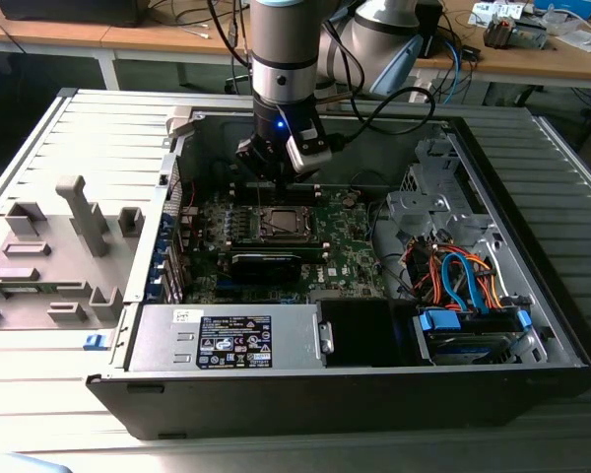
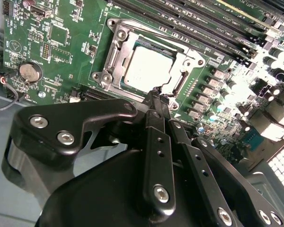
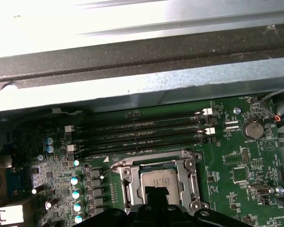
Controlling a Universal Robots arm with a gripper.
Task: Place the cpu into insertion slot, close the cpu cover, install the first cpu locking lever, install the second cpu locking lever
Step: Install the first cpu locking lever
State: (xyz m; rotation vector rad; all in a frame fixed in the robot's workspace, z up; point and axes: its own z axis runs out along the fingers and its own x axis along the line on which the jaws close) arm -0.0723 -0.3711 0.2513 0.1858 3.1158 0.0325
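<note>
The small flat square cpu with a plain silver-grey metal top point(image 2: 149, 68) is seen lying in the square, silver-rimmed insertion slot point(image 2: 114, 56) on the green motherboard point(image 2: 61, 52), and the thin silver metal cpu cover frame point(image 3: 191, 172) is seen lowered around it, the chip showing through the cut-out centre in both wrist views. The black two-fingered gripper point(image 2: 157, 94) is held at the socket's edge, its tips drawn together; whether a thin lever wire is pinched between them cannot be told.

The step in hand is judged to be the locking levers. It is done well when the lever is pressed down close along the frame and tucked sideways beneath its retaining hook, with force kept off the chip's top and off the neighbouring capacitors point(image 3: 75, 189).

In the exterior view the gripper point(image 1: 276, 182) is seen just above the socket point(image 1: 281, 222), inside the open dark computer case point(image 1: 532, 325).
</note>
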